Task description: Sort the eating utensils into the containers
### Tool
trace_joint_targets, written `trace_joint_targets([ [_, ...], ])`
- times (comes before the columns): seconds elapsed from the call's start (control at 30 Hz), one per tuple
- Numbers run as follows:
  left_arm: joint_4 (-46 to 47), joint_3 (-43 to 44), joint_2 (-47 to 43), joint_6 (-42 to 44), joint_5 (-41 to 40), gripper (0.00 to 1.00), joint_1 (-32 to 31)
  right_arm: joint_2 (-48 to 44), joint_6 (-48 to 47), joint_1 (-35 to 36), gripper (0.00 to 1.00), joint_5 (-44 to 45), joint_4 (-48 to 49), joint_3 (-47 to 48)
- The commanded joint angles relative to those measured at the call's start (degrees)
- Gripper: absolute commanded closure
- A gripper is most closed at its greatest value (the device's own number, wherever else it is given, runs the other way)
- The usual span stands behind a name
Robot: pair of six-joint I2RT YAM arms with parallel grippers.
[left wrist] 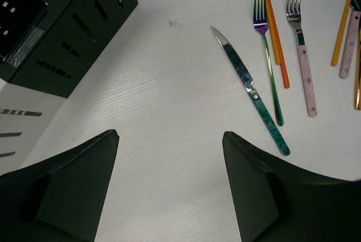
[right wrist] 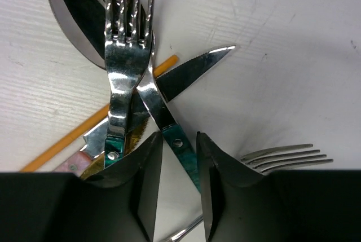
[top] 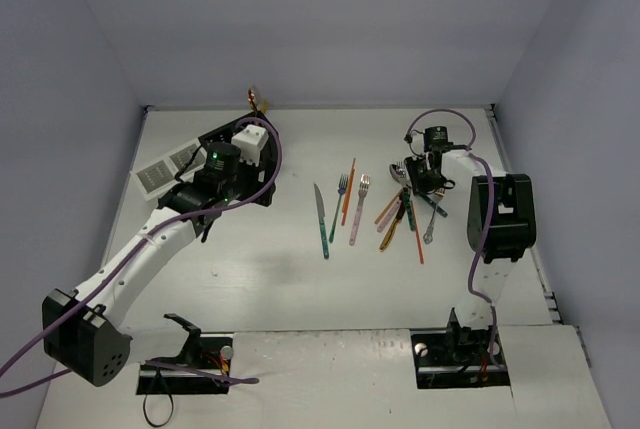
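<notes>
My left gripper [left wrist: 169, 135] is open and empty above bare table; it hangs beside the black caddy [top: 250, 149]. That caddy [left wrist: 67, 39] and the white caddy [left wrist: 14, 123] also show in the left wrist view. A teal knife [left wrist: 251, 89], a teal fork [left wrist: 268, 67], orange sticks [left wrist: 273, 33] and a pink fork [left wrist: 304, 67] lie apart mid-table. My right gripper [right wrist: 179, 140] is down in the utensil pile [top: 405, 211], its jaws narrowed onto a teal-handled utensil [right wrist: 183, 154]. A teal fork [right wrist: 124, 56] crosses over it, and a knife blade [right wrist: 194, 67] lies under it.
The white caddy [top: 165, 171] lies at the far left by the wall. A silver fork [right wrist: 282, 154] lies just right of my right fingers. An orange stick [right wrist: 67, 140] runs under the pile. The back wall stands close behind both caddies.
</notes>
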Motion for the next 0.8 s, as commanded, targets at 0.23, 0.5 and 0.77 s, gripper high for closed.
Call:
trace_joint_targets([
  [0.23,0.8,2.4,-1.3,0.4,0.4,0.28,-0.4,-2.2,-3.4,-1.0,1.0,1.3,1.4,4.2],
  [0.5,0.8,3.4,-0.6,-1.0,-0.8,0.28,-0.4,-5.6,-0.8,0.2,1.0,5.0,4.7,4.6],
  [0.77,0.6,5.0,0.4,-2.8,-0.7,0.28,-0.3,-7.5,4.0,1.1,1.0,4.3,10.6,2.7],
])
